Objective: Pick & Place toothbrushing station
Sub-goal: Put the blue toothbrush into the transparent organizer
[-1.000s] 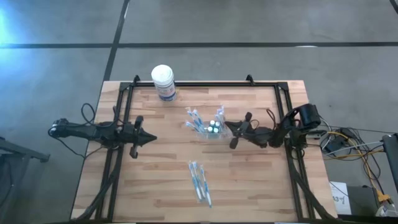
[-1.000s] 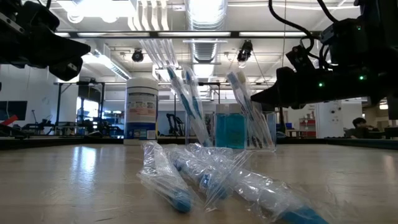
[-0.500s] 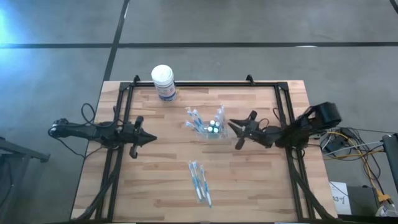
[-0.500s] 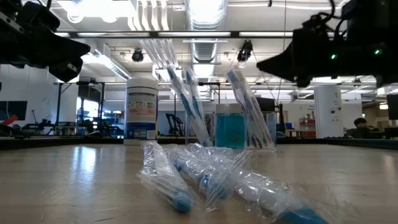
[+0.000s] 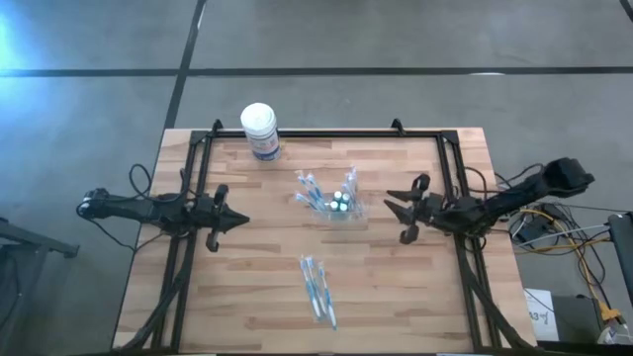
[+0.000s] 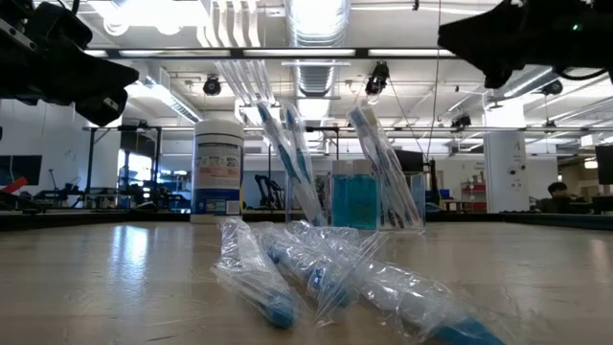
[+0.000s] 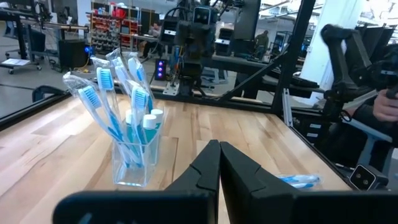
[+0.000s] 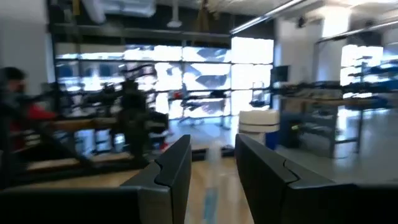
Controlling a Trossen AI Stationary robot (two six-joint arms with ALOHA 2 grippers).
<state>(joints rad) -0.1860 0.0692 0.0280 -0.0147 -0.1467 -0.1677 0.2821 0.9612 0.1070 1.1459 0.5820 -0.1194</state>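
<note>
The toothbrushing station (image 5: 339,205), a small clear holder, stands upright near the middle of the wooden table (image 5: 267,287), with wrapped toothbrushes (image 7: 112,106) fanning out of it at a slant and white-capped blue tubes (image 7: 149,121) inside; in the low view the holder (image 6: 369,196) shows blue contents between two leaning brush packets; nothing grips it.

Nearer the front edge, well apart from the holder, a loose bundle of wrapped toothbrushes (image 5: 316,287) lies flat on the boards, filling the low view's foreground (image 6: 316,273); a white-lidded canister with a blue label (image 5: 260,131) stands at the far edge, to the holder's left (image 6: 218,165).

The right gripper (image 5: 400,210) hangs above the table just to the right of the holder, apart from it, fingers spread and holding nothing; its wrist view shows the two dark fingers (image 8: 174,171) with a clear gap between them, looking level into the room rather than down at the table, where the blurred white shape beyond may be the canister (image 8: 258,127).

The left gripper (image 5: 237,220) waits at the table's left side, pointing toward the holder; its fingers (image 7: 208,168) lie pressed together and empty.
</note>
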